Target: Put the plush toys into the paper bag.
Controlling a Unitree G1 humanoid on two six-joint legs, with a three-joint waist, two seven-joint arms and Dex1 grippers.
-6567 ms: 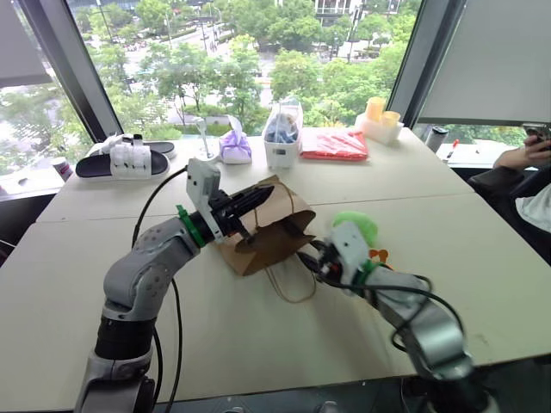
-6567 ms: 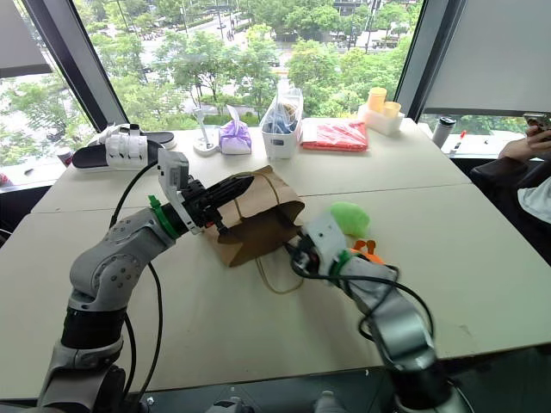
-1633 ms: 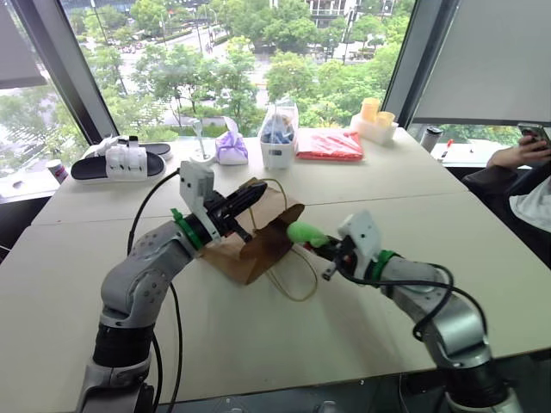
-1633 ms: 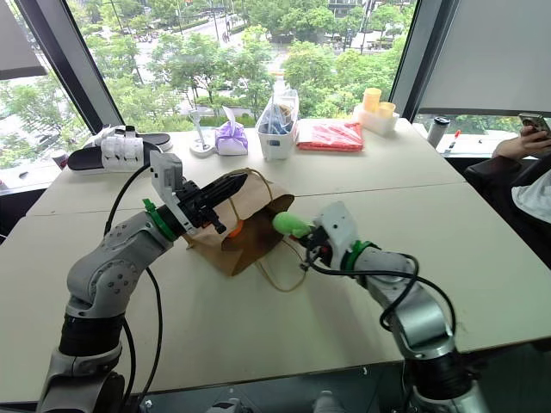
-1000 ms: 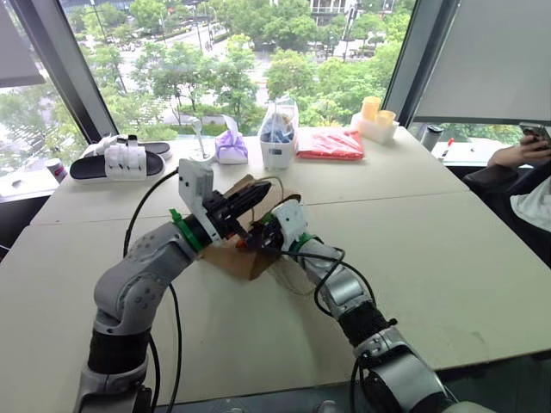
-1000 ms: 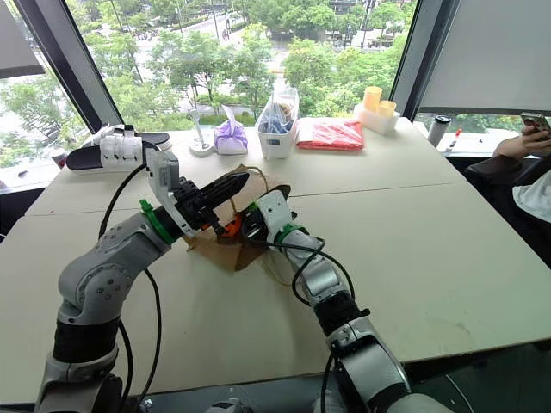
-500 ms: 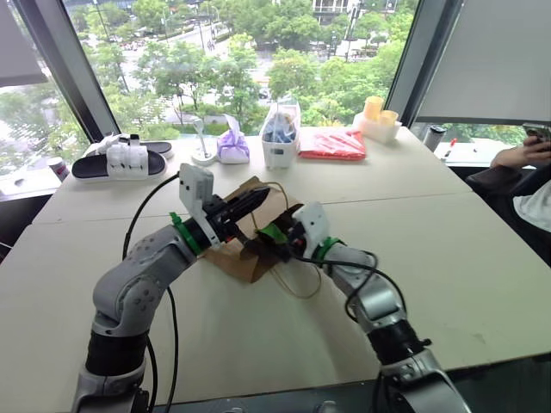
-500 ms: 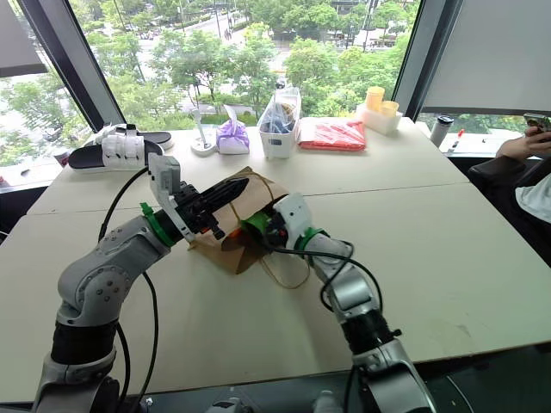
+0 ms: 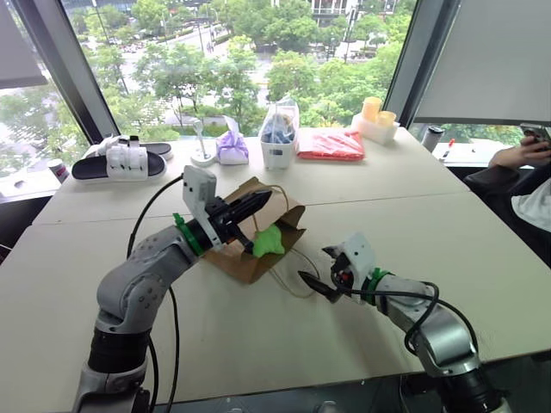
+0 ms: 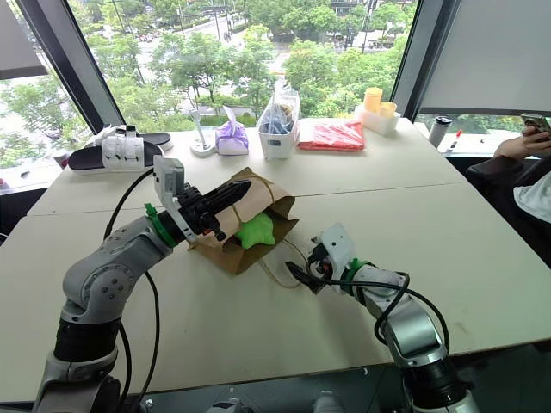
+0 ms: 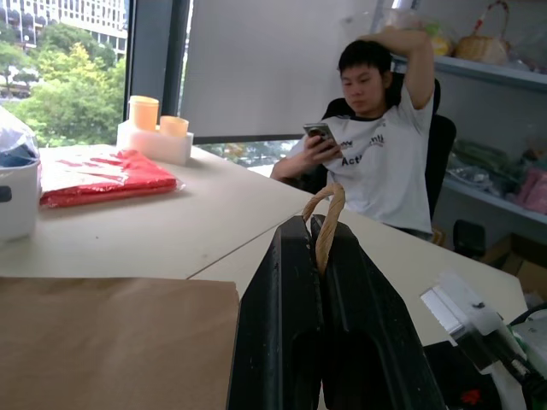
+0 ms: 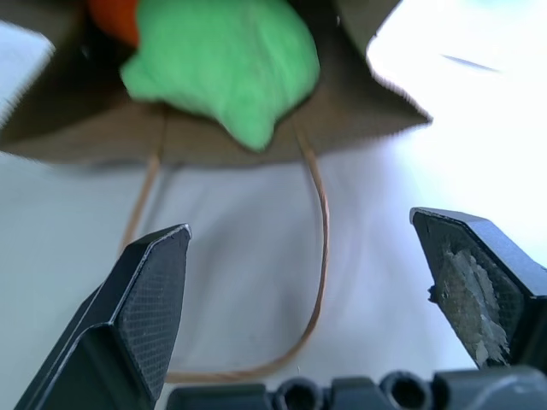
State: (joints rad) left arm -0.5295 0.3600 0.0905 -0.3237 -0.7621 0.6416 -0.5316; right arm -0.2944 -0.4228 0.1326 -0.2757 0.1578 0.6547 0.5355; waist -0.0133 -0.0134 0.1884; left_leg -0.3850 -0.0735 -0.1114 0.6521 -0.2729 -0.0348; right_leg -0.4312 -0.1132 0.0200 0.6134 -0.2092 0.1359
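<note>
Paper bag (image 9: pixel 250 249) lies on its side mid-table (image 9: pixel 448 232), mouth toward the right gripper. Left gripper (image 9: pixel 258 203) is clamped tight on one cord handle (image 11: pixel 328 224), holding the mouth up. Green plush toy (image 9: pixel 268 242) sits in the bag's mouth; orange plush toy (image 12: pixel 115 19) deeper inside, just beside it. Right gripper (image 9: pixel 315 268) is spread wide and empty, near the mouth, above the second handle loop (image 12: pixel 316 282) lying on the table.

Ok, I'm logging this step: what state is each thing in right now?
Paper bag: on its side, mouth open, upper handle held up.
Green toy: lying in the bag's mouth, partly sticking out.
Orange toy: deeper inside the bag.
Left gripper: jaws shut on the handle.
Right gripper: jaws open, empty, apart from the bag.
</note>
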